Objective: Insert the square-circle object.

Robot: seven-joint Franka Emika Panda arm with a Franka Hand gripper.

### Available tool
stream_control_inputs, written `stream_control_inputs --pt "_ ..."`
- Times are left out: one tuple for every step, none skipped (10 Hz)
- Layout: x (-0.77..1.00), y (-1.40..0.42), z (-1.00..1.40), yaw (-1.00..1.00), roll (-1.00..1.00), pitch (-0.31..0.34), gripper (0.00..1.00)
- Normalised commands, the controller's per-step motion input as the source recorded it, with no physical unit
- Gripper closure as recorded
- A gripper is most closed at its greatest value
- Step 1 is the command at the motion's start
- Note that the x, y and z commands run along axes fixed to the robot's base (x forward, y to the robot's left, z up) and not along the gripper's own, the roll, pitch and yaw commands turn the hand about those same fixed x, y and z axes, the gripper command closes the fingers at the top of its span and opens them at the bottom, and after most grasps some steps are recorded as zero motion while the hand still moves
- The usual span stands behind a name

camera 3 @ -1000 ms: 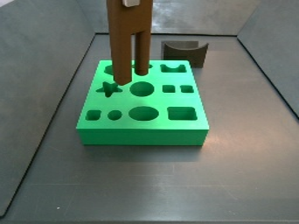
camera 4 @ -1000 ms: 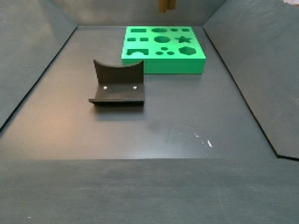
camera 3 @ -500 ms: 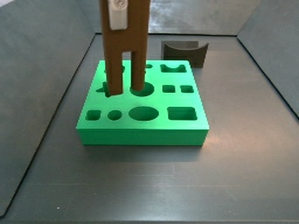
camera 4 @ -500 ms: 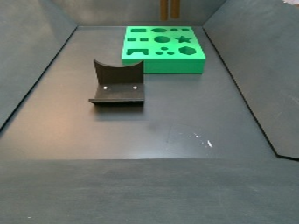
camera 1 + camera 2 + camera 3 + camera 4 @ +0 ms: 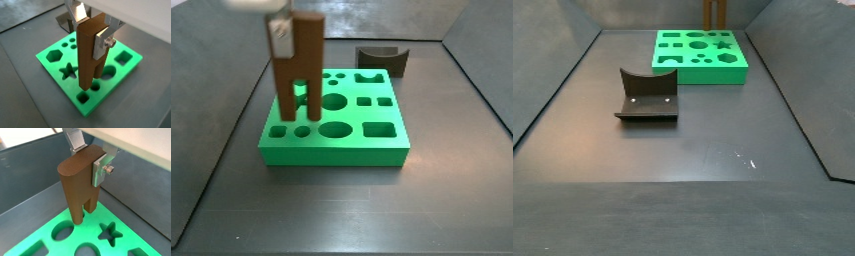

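The square-circle object (image 5: 295,70) is a tall brown piece, solid on top and split into two legs below. My gripper (image 5: 281,33) is shut on its upper part and holds it upright over the left side of the green block (image 5: 372,150). In both wrist views the silver fingers (image 5: 105,42) (image 5: 103,169) clamp the piece (image 5: 90,55) (image 5: 79,183), and its legs hang just above the block's shaped holes (image 5: 62,231). I cannot tell whether the leg tips touch the block. In a side view only the legs (image 5: 714,11) show, above the block's far edge (image 5: 700,70).
The dark fixture (image 5: 647,96) stands on the grey floor apart from the green block; it also shows behind the block in a side view (image 5: 382,58). Grey walls (image 5: 553,90) enclose the floor.
The gripper has carried the brown piece from the block's back middle toward its left front holes. The block and fixture have not moved.
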Motion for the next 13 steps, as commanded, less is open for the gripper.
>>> stream_control_inputs --pt "-0.47 -0.22 -0.29 -0.56 0.00 -0.034 1.00" --pt "-0.67 -0.09 -0.20 -0.47 0.00 -0.039 1.00" --pt "-0.76 -0.07 -0.25 -0.37 0.00 -0.090 1.00" --pt "-0.31 0.00 -0.07 -0.11 0.01 -0.087 1.00" --pt "-0.03 0.00 -0.20 0.00 0.00 -0.040 1.00" --pt "0.25 0.00 -0.33 0.00 -0.13 -0.003 1.00" --pt "0.48 0.00 -0.31 0.00 -0.10 0.001 1.00" --pt "0.55 0.07 -0.43 0.01 -0.17 0.000 1.00" --pt "0.26 0.02 -0.38 0.00 -0.20 -0.019 1.00" --pt "0.02 0.00 -0.38 0.01 -0.22 -0.074 1.00" --pt "0.09 0.00 -0.48 0.00 -0.13 -0.100 1.00" --pt "0.00 -0.03 -0.65 0.00 0.00 -0.237 1.00" --pt "-0.06 -0.05 -0.78 0.00 0.09 -0.236 1.00"
